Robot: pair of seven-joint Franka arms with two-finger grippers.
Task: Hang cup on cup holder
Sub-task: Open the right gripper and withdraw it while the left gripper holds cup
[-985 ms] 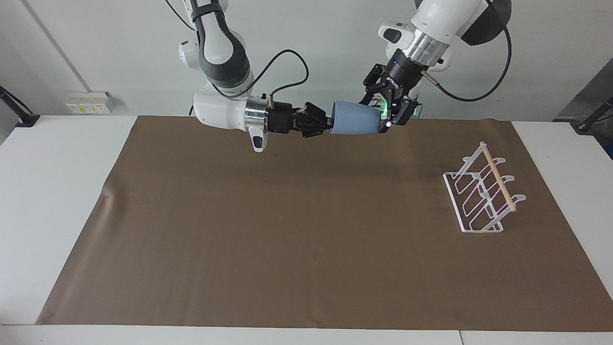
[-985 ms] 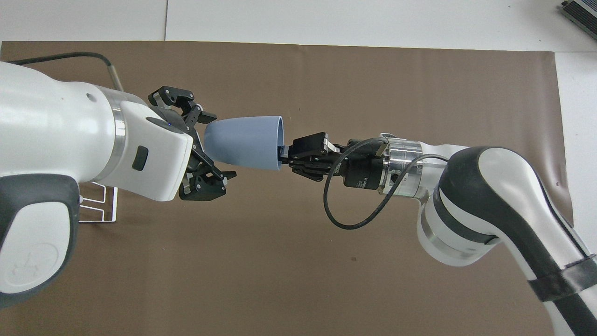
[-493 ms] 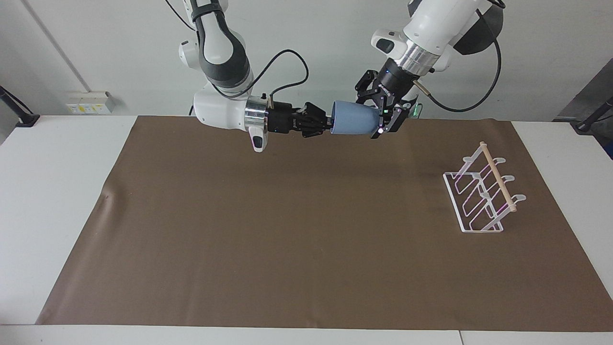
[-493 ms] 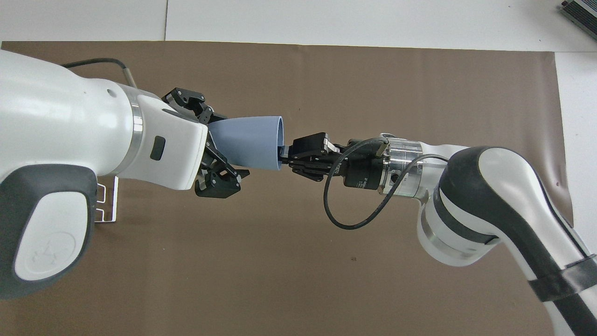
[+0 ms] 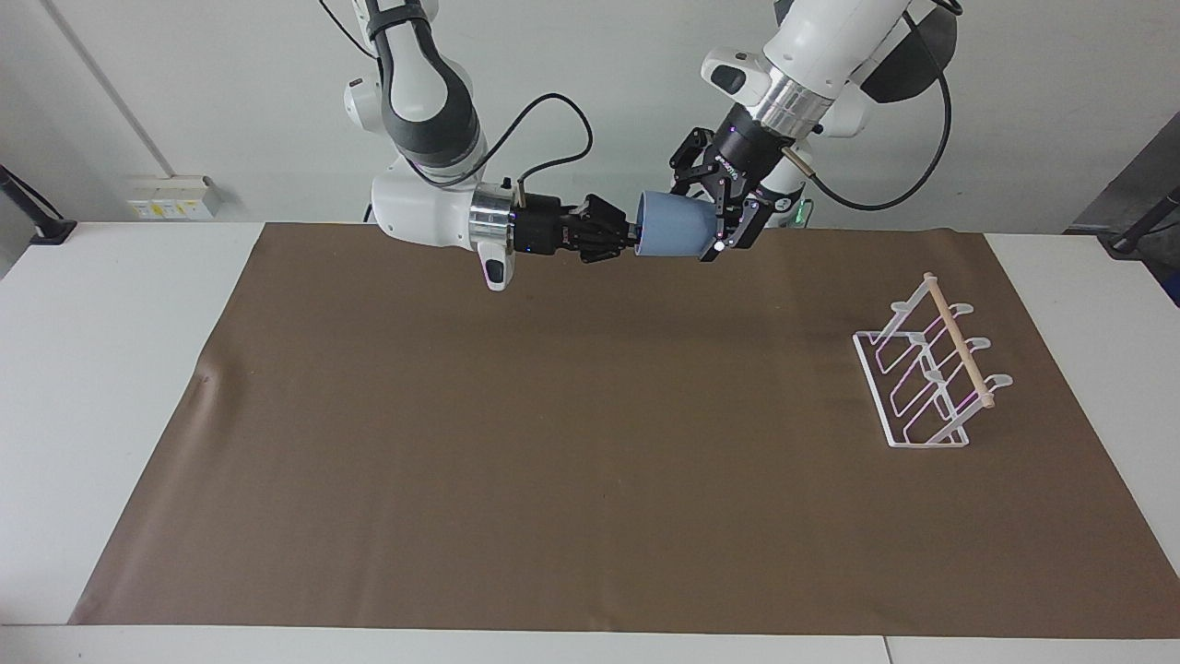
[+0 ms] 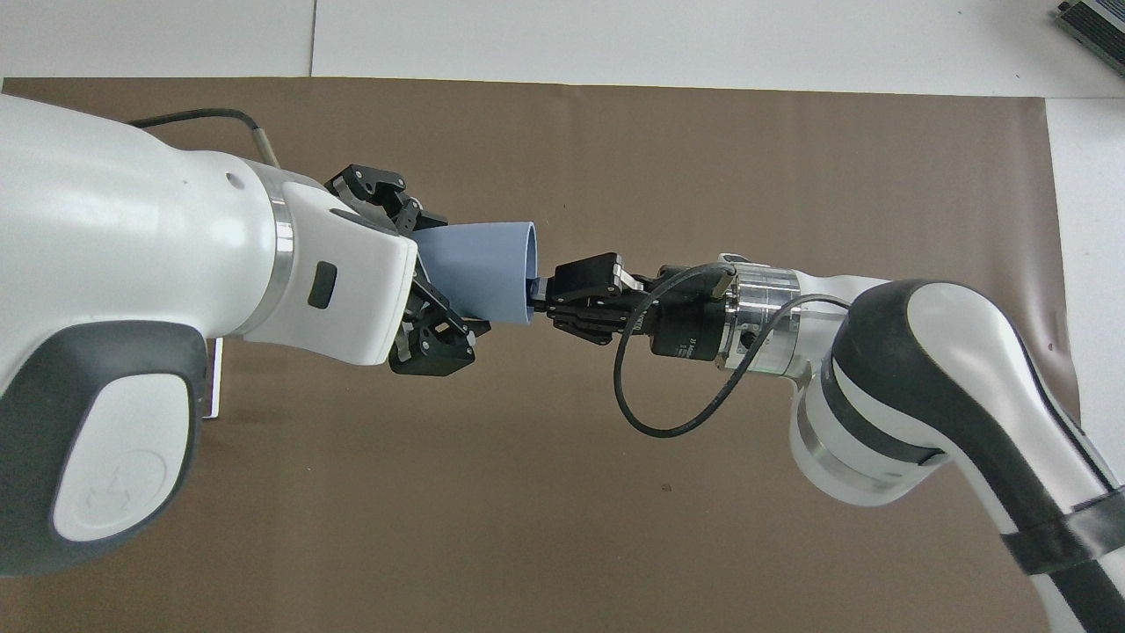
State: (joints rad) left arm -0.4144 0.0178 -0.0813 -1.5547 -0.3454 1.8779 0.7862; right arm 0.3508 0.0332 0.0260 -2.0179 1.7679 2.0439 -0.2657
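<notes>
The light-blue cup (image 5: pixel 678 237) lies on its side in the air, over the middle part of the mat. My right gripper (image 5: pixel 631 242) is shut on the cup's rim, one finger inside the mouth. It also shows in the overhead view (image 6: pixel 533 299), as does the cup (image 6: pixel 483 272). My left gripper (image 5: pixel 705 221) is open, and its fingers straddle the cup's base end without closing on it; it also shows in the overhead view (image 6: pixel 448 277). The white wire cup holder (image 5: pixel 926 369) stands on the mat toward the left arm's end. In the overhead view only its corner (image 6: pixel 214 378) shows beside the left arm.
A brown mat (image 5: pixel 553 443) covers most of the white table (image 5: pixel 92 369). Both arms meet over the middle part of the mat. A black cable (image 6: pixel 650 422) loops from the right wrist.
My left gripper has slid further over the cup's base end toward the right gripper, fingers still apart. The right gripper and the cup have barely moved.
</notes>
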